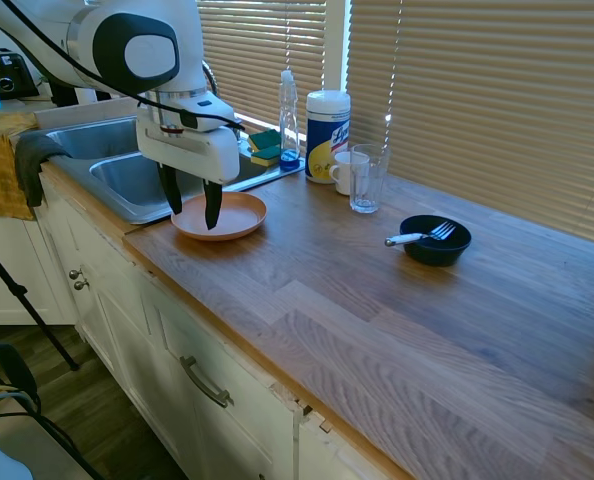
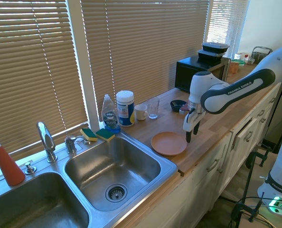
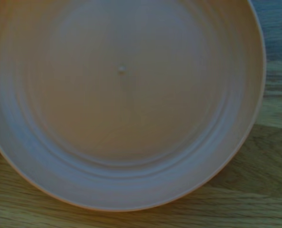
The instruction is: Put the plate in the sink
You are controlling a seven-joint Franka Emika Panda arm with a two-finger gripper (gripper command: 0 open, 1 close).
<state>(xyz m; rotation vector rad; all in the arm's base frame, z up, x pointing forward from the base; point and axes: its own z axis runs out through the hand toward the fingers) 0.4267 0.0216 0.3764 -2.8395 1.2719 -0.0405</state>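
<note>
Open and holding nothing, the robot's black two-finger pincer (image 1: 191, 206) hangs over the round orange plate (image 1: 232, 214). That plate lies flat on the wooden counter (image 1: 377, 300), just beside the shiny steel sink (image 2: 108, 175). I think the fingers could slip off the low rim and push the plate away.

A long wooden counter (image 1: 397, 310) runs above white cabinets (image 1: 227, 400) with metal handles. Closed beige blinds (image 2: 141, 47) cover the windows behind it, letting in soft daylight. A black microwave (image 2: 198, 71) stands at the counter's far end, and the floor (image 1: 87, 400) is dark wood.
</note>
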